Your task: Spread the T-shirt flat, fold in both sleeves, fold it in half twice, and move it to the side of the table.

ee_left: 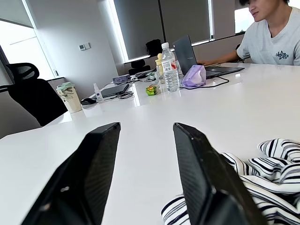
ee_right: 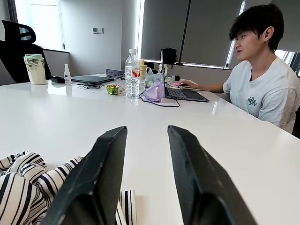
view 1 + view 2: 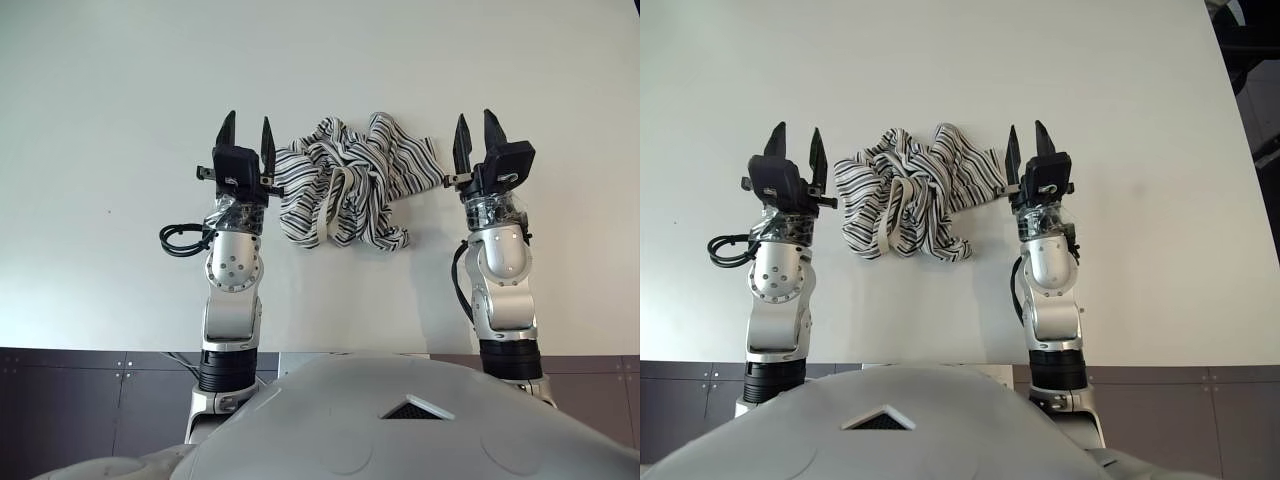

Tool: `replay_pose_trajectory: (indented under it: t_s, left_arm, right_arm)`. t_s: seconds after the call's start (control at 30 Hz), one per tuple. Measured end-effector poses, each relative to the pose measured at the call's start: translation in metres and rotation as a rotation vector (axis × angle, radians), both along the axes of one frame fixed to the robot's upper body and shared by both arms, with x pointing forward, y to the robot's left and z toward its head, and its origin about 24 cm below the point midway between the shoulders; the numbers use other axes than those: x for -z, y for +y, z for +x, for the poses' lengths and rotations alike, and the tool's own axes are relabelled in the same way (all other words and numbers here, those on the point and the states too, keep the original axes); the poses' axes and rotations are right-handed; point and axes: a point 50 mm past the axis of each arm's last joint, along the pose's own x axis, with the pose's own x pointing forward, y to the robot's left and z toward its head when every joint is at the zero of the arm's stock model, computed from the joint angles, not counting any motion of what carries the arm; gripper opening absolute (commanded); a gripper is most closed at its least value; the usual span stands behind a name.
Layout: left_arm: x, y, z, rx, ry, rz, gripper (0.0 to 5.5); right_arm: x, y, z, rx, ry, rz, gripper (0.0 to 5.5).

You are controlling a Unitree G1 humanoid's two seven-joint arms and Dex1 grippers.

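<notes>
A wide white table fills the scene. At its far end, seen from the left wrist view, stand a black office chair, a lidded cup, a clear water bottle, a purple pouch and an open laptop.

On the left, the left gripper sits low over the table with its two black fingers pointing toward the far side. They are spread apart and hold nothing. Its inner finger is just beside the left edge of the cloth.

In the middle lies the T-shirt, black-and-white striped and crumpled into a loose heap of folds and twists, not yet spread. It rests on the table between the two grippers, on the near half of the surface. A pale band of trim loops across its near side.

On the right, the right gripper points the same way. Its fingers are parted and empty, and the striped fabric ends just beside its inner finger.
</notes>
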Motion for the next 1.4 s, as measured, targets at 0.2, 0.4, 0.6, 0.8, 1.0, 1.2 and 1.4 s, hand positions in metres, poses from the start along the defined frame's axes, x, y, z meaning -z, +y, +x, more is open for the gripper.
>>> replay_pose_trajectory:
  t_s: [0.2,0.4,0.6,0.8,1.0,1.2,1.4]
  left_arm:
    - [0.000,0.001,0.002,-0.021,-0.005,0.005,1.93]
    - [-0.001,0.000,0.003,-0.022,-0.008,0.004,2.52]
    - [-0.001,-0.001,0.003,-0.019,-0.008,0.023,2.52]
    - [0.000,0.000,0.002,-0.020,-0.006,0.023,2.52]
    - [0.000,0.004,0.002,-0.015,-0.003,0.052,2.52]
    - [0.001,0.009,0.002,0.001,0.008,0.086,2.52]
    - [0.003,0.006,0.000,0.058,0.026,0.112,2.52]
  right_arm:
    - [0.000,0.000,0.000,-0.004,0.001,-0.001,2.34]
    - [0.000,0.001,0.001,-0.007,0.000,0.000,2.71]
    - [0.000,0.004,0.000,-0.020,0.001,0.001,2.71]
    - [0.000,0.006,0.000,-0.043,0.002,-0.001,2.71]
    - [0.001,0.007,0.000,-0.069,0.011,-0.008,2.71]
    - [0.003,0.015,0.000,-0.132,0.035,-0.009,2.71]
    - [0.005,0.023,-0.005,-0.291,0.072,-0.025,2.71]
